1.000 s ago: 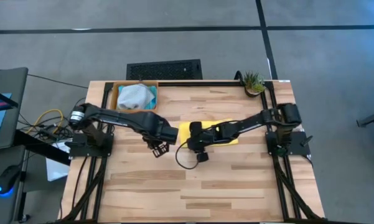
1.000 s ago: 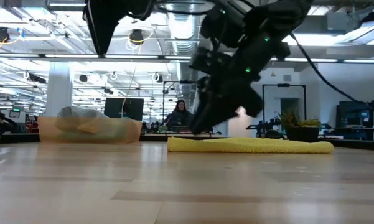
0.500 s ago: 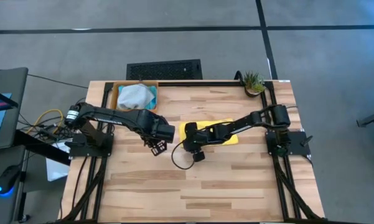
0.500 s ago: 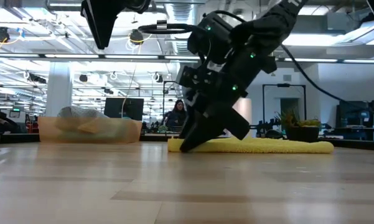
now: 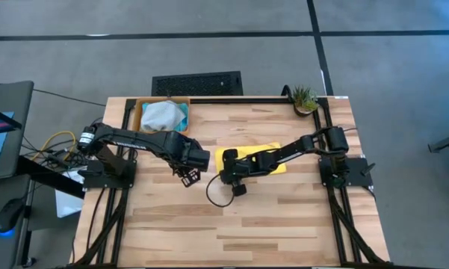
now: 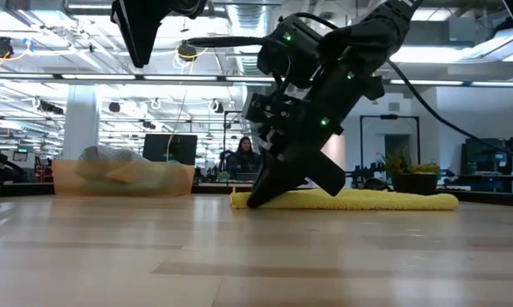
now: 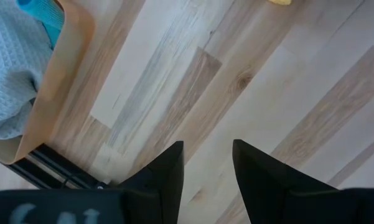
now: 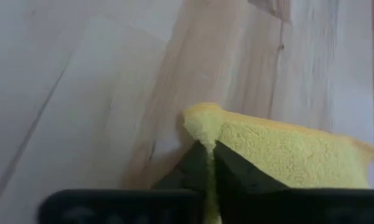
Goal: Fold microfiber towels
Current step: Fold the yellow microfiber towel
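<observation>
Currently orange tray (image 5: pixel 140 113) at table's far left corner filled with grey towel (image 5: pixel 160 114), blue towel (image 5: pixel 184 112) tucked beside it. Yellow towel (image 5: pixel 273 154) lain flat mid-table; corner pinched between closed fingers of right gripper (image 8: pixel 208 163), confirmed only by right wrist view. Left gripper (image 7: pixel 206 168) raised above bare wood, fingers apart, nothing held.
</observation>
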`<state>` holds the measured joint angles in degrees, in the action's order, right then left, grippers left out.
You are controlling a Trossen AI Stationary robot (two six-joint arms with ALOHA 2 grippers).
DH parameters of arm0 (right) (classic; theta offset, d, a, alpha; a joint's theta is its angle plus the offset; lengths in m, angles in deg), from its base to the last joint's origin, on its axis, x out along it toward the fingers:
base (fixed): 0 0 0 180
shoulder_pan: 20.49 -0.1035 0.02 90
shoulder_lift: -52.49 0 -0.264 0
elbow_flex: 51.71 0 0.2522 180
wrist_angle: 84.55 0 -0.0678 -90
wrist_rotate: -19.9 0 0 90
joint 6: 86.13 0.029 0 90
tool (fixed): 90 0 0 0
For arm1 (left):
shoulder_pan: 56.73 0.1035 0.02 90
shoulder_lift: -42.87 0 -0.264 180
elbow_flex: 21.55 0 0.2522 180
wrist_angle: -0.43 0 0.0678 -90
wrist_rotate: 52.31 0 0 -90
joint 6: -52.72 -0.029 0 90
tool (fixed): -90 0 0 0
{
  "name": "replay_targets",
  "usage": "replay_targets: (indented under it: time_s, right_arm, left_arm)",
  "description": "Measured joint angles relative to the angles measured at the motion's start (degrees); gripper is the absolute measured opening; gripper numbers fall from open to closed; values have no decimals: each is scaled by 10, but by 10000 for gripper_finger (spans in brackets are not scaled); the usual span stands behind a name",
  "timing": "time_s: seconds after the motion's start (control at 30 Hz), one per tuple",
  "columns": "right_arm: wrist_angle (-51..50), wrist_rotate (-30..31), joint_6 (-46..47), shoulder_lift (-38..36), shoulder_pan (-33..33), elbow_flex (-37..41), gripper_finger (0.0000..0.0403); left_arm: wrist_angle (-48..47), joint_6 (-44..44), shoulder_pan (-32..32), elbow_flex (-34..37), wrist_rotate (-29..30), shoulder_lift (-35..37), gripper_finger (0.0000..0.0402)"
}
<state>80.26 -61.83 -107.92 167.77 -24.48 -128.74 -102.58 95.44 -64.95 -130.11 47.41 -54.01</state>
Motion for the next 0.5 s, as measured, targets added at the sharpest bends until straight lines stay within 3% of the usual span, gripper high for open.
replay_targets:
  time_s: [0.1,0.5]
  right_arm:
    - [0,9,22,0,1,0,11]
    - [-41,23,170,-79,0,3,9]
  left_arm:
    - [0,0,0,0,0,0,130]
    - [0,0,0,0,0,0,130]
